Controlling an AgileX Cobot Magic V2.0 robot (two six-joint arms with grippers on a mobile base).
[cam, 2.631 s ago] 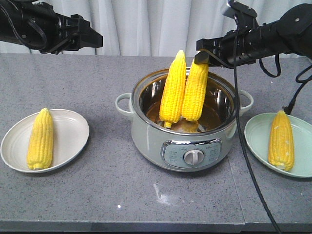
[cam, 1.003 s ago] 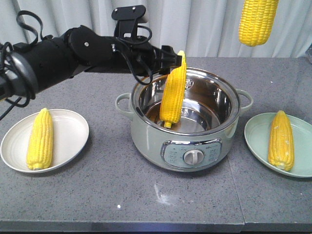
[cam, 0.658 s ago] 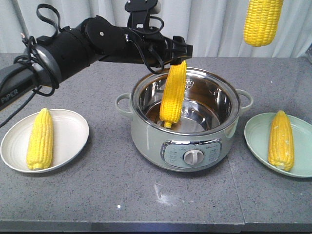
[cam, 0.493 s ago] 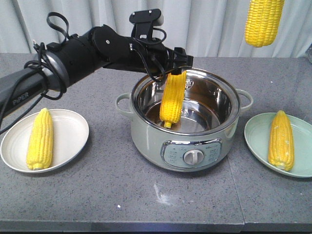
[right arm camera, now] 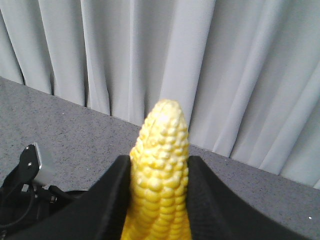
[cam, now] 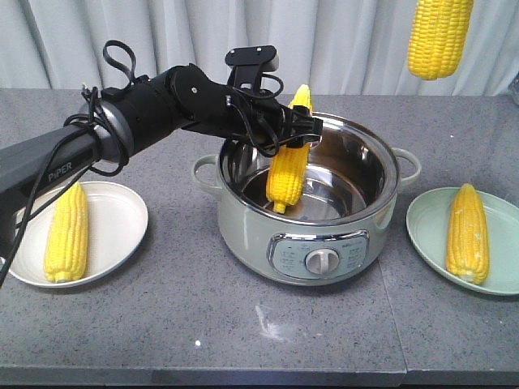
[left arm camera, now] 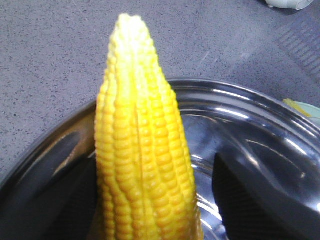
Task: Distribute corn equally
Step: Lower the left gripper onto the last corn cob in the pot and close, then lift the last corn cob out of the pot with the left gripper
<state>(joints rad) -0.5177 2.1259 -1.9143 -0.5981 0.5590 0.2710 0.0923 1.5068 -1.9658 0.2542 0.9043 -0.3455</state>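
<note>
Corn stands half shared out in the front view. 1 cob, the white-plate cob (cam: pixel 66 232), lies on the white plate (cam: pixel 122 211), and the green-plate cob (cam: pixel 468 232) lies on the green plate (cam: pixel 422 219). The plates sit either side of the pot (cam: pixel 324 235) on the surface (cam: pixel 203 324). 2 cobs are left, presumably 1 per plate. The pot cob (cam: pixel 288 174) leans tip-up inside the pot, with the left tool (cam: pixel 298 134) around its upper part. The raised cob (cam: pixel 439 36) hangs high at the right, its holder out of frame.

From the left wrist, the pot cob (left arm camera: pixel 142 165) fills the centre. Steel shows between it and 1 dark finger (left arm camera: pixel 270 200), so the jaws look parted, astride it and not clamped.

From the right wrist, the right tool (right arm camera: pixel 160 164) clamps the raised cob (right arm camera: pixel 160 145), black fingers (right arm camera: pixel 210 200) pressed on both flanks.
</note>
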